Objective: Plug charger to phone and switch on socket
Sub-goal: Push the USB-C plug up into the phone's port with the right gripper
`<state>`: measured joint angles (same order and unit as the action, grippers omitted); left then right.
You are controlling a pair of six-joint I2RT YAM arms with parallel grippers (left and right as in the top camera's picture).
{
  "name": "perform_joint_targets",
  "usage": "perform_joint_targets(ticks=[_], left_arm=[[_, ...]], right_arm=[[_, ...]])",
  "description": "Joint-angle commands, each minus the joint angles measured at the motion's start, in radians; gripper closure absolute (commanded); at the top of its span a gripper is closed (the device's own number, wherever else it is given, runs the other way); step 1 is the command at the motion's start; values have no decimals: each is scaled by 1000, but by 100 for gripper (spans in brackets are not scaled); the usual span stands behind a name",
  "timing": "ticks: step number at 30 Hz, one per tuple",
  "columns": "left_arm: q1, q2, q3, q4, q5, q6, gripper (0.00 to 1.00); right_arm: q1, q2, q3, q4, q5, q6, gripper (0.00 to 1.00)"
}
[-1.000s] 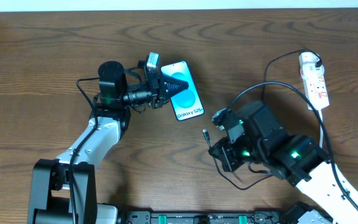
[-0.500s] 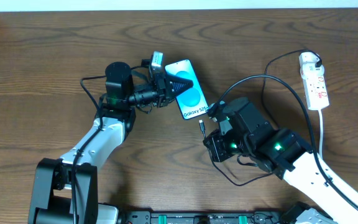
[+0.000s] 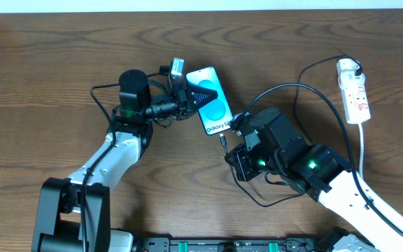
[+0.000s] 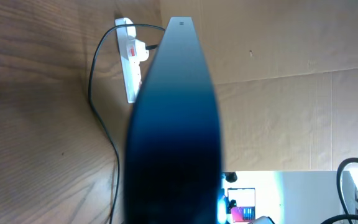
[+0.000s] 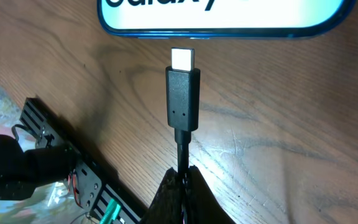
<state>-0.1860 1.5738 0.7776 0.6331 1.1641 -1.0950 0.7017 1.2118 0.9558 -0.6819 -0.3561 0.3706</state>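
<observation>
Two grips: left end effector (image 3: 199,95) holds phone (image 3: 215,116); right end effector (image 5: 182,182) aims charger (image 5: 183,96) lengthwise at it.

Bright blue phone (image 3: 217,113), black charger (image 5: 183,102), white socket (image 3: 355,98), brown wood-grain table (image 3: 47,63)

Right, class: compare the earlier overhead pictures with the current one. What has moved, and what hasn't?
The right gripper, shut on the charger, moved up and left in the overhead view, bringing its connector close to the bottom edge of the phone, not yet in. The left gripper, holding the phone, shifted it slightly right. The socket stayed put.
</observation>
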Motion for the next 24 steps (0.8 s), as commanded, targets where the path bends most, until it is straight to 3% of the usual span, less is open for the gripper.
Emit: perform_joint_targets(ticks=[1, 24], left_arm=[[-1, 2, 27, 12, 18, 22, 93], [-1, 2, 27, 12, 33, 22, 93]], right_arm=[[6, 2, -3, 5, -17, -19, 99], [4, 2, -3, 5, -15, 50, 99]])
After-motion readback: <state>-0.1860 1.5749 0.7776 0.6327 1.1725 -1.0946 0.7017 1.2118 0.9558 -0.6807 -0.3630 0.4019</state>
